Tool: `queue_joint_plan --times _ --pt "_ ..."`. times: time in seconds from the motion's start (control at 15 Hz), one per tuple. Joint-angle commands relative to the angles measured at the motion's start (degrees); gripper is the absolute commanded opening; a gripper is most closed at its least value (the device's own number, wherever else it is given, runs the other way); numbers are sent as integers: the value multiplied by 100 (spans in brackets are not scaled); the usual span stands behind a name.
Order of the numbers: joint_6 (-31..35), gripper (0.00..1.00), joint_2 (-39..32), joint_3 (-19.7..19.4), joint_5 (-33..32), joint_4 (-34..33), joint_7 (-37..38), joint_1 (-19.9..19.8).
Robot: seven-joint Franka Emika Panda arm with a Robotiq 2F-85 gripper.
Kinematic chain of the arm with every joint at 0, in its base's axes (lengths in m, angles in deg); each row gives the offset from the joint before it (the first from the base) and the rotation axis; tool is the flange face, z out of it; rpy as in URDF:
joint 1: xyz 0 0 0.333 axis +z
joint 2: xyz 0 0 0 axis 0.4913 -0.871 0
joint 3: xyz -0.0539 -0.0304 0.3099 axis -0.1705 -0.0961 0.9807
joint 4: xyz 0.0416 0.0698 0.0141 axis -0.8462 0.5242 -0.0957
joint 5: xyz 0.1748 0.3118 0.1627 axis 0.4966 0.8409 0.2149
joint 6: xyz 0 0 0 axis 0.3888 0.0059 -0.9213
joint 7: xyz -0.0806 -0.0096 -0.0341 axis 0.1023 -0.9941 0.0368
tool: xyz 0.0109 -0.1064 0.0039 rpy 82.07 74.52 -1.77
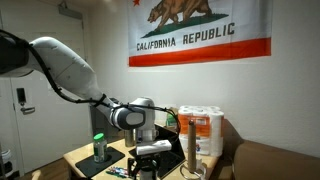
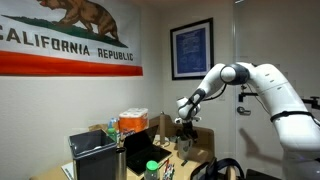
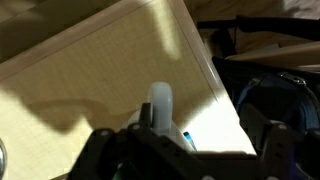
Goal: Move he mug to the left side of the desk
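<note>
The white mug (image 3: 160, 104) shows in the wrist view as a rounded white piece sticking up between my dark jaws, over the tan desk (image 3: 110, 70). My gripper (image 3: 185, 150) is nearly wide open, just starting to close around the mug. In an exterior view the gripper (image 1: 150, 152) (image 1: 152, 147) hangs low over the desk (image 1: 85, 158) with the white mug in it. In the other exterior view the gripper (image 2: 185, 126) is above the desk's near-right part (image 2: 200, 140); the mug is too small to make out there.
A green-lidded jar (image 1: 99, 147) stands on the desk beside the gripper. Paper towel rolls (image 1: 205, 130) and a slim metal bottle (image 1: 187, 140) stand behind. A black laptop (image 2: 140, 150) is open on the desk. The desk edge (image 3: 215, 75) and dark clutter lie beyond.
</note>
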Motion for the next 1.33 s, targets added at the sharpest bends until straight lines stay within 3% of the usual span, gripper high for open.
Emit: queue_joint_plan --times 0.0,0.47,0.73,0.8,0.87,0.93,1.27 --pt "86 58 273 -2 -41 234 -33 -37" --pt "1 5 329 -15 -35 74 42 -5" --pt "-34 0 320 -9 -44 -32 77 35" --pt "-99 0 302 -11 -52 -72 85 51" --pt "-131 26 299 -1 -44 -86 46 47" --pt "-145 27 298 -19 -70 -93 79 59" --pt "-192 62 326 -64 -175 -46 89 62"
